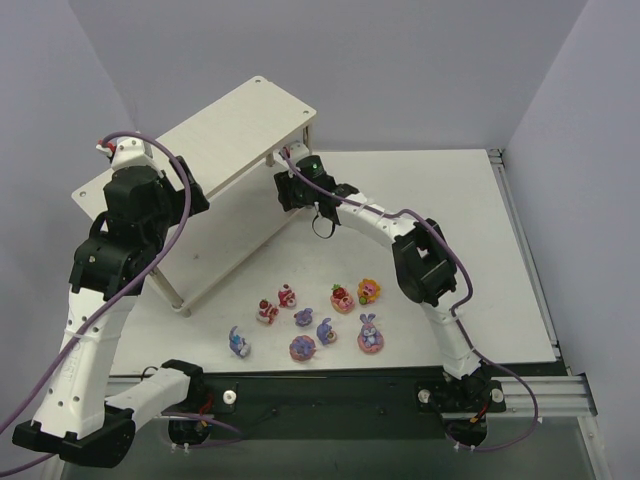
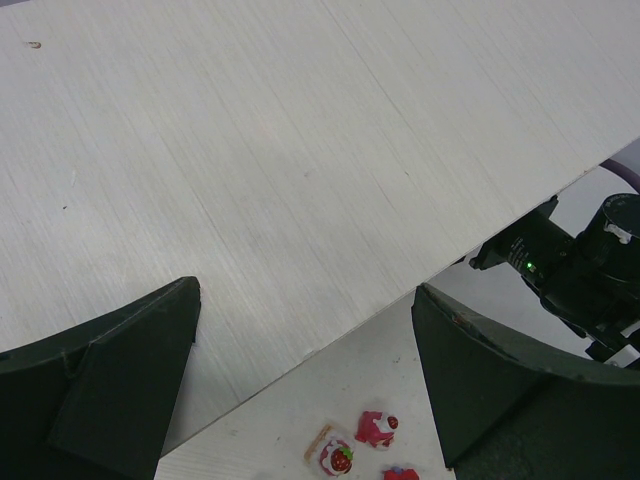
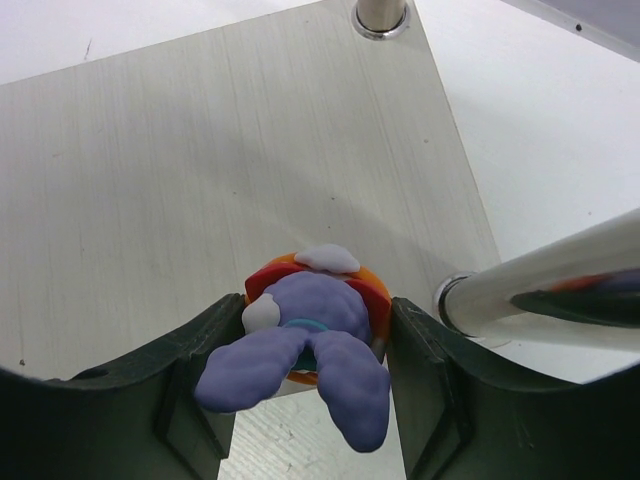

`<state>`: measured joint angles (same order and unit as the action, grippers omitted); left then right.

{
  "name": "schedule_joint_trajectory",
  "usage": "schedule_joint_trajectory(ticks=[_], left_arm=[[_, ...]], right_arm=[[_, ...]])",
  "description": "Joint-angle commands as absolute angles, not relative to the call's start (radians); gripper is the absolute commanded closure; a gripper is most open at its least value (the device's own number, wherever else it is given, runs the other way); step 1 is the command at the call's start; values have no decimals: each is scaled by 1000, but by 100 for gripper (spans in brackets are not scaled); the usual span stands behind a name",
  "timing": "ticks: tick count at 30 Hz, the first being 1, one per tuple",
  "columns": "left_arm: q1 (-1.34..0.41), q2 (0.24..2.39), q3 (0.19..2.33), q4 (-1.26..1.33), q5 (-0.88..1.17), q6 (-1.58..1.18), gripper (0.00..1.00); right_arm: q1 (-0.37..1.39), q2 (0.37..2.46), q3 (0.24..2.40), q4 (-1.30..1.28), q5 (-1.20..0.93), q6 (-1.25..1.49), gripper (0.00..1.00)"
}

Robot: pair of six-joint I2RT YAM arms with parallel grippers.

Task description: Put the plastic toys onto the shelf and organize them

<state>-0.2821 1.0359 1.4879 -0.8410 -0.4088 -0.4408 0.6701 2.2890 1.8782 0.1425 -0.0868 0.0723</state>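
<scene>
Across the white table (image 1: 480,240), far left, stands the shelf (image 1: 230,125): two long pale wood boards on thin white legs, set at a slant to the table edge.

Left arm (image 1: 90,300) reared high over the shelf's near-left end. Right arm (image 1: 420,260) stretched from its base to the shelf's right end, wrist tucked under the top board.

Left gripper (image 2: 305,300) hangs above the top board, jaws spread wide, nothing between them.

Right gripper (image 3: 315,312) is clamped on a purple bunny (image 3: 300,350) with an orange-red base, pinched at both sides, ears toward the wrist camera. It is held over the lower board, near the corner leg (image 3: 380,12). Whether the base touches the wood: cannot tell.

Loose toys (image 1: 303,318) lie on the table in front of the shelf, between the two arms, nine counted:
- three red strawberry-topped figures (image 1: 287,295)
- one orange-yellow flower figure (image 1: 369,291), far right of the back row
- five purple-blue bunnies; leftmost bunny (image 1: 239,343) sits a little apart.
</scene>
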Motion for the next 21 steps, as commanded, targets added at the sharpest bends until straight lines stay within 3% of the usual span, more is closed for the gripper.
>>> schedule_joint_trajectory(ticks=[1, 12, 21], left_arm=[[-287, 1026, 1482, -831, -411, -448, 3], [-285, 1026, 1479, -833, -410, -448, 3], [-285, 1025, 1477, -831, -408, -449, 3]], right_arm=[[672, 2296, 1939, 144, -35, 52, 56], [673, 2315, 1970, 140, -37, 66, 31], [666, 2296, 1976, 149, -43, 92, 21]])
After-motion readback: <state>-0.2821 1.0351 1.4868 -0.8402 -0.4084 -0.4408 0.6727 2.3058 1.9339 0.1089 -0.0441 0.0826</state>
